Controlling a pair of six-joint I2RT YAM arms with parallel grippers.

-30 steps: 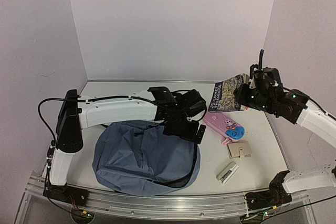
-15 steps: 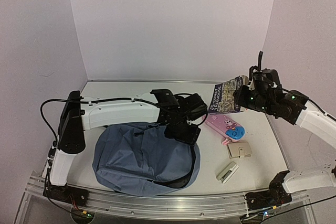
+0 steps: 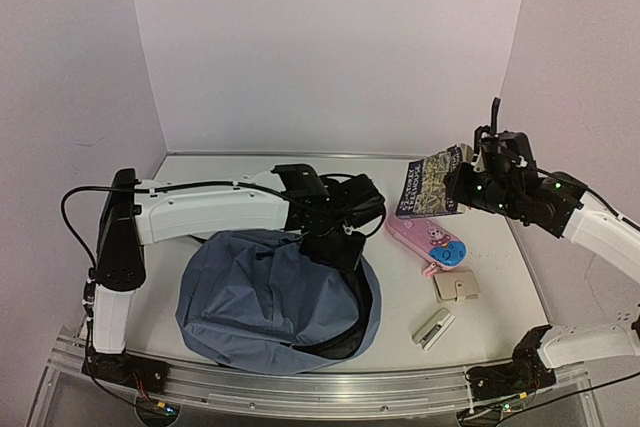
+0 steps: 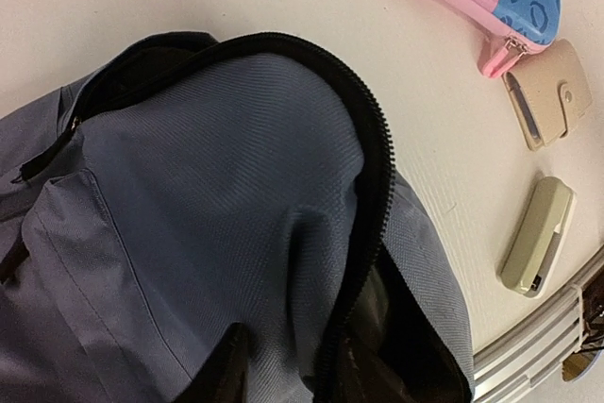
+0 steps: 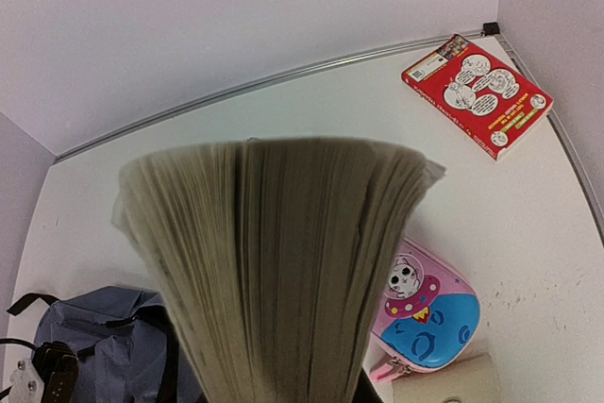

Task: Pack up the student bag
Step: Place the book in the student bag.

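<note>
Tabletop (image 3: 215,179): carries all items but the book in my right pincer. Student bag (image 3: 265,292): lies flat directly beneath my left pincer (image 4: 288,377), unzipped, with dark lining showing on the side toward my right arm. The left pincer stands astride the bag's black zipper rim (image 4: 373,186), one finger on the blue flap and the other over the lining. The fingers are somewhat apart, and I cannot tell whether they bite the fabric. Book (image 3: 432,183): clamped in my right pincer (image 3: 468,185), aloft and well apart from the bag. Pink pencil case (image 3: 428,240): below that pincer, between it and the bag. Beige wallet (image 3: 456,287): nearer my bases. Judgement: the step in hand is securing the rim. I should seat the zipper tape and flap deep between the pads, then lift away from the lining so the mouth gapes toward the book.
</note>
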